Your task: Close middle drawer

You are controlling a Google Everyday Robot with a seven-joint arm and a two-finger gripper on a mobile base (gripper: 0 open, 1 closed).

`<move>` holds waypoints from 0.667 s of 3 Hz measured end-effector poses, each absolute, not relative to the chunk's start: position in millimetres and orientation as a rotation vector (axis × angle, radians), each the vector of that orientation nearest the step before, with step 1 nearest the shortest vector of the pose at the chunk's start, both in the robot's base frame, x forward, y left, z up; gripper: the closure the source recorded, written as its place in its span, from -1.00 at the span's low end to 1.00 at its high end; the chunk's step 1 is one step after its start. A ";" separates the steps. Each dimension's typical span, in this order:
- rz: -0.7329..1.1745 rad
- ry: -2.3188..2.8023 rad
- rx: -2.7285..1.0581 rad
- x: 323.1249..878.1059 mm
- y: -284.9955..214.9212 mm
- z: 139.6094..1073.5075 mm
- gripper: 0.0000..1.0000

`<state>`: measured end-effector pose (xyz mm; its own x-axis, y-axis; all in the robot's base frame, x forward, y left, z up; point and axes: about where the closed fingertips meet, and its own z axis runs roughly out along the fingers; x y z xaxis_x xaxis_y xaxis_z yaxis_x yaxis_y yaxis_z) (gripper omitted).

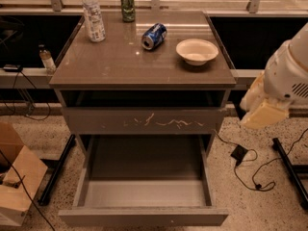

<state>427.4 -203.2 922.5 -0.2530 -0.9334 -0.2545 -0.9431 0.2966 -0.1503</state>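
Looking down in the camera view on a grey-brown cabinet [134, 64]. Shows the middle drawer [144, 217] pulled far out toward the bottom edge, its plain front lowest in frame with one tiny pale speck and its grey inner floor in sight. Set back above it: a scratched drawer front [144, 121], then a dark gap under the cabinet top.

On the top, all apart from one another: a clear water bottle [93, 16] upright at back left, a green can [127, 6] upright just right of it, a blue can [154, 36] on its side near the middle, a pale bowl [197, 51] at right.

Puts the gripper [263, 113] at the right edge, about level with the scratched front, well apart from the cabinet and touching nothing. Hangs as a cream end under the white arm housing [288, 76]; open or closed cannot be told.

On the floor below it: a black adapter [238, 153] and looping cables [252, 174]. At left: a cardboard box [17, 186], cut by the frame edge, and a small bottle [46, 59] on a ledge beside the cabinet.

Hides whatever lies under the pulled-out drawer. Cuts off the water bottle's cap at the top edge.
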 end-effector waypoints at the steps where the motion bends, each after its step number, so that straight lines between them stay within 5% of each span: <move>1: 0.167 2.328 -1.673 415.1 -206.5 866.4 0.64; 2: 0.322 2.400 -1.687 411.2 -213.4 807.8 1.00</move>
<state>411.2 -213.4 807.8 -0.3345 -0.9005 -0.2778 -0.9419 0.3290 0.0676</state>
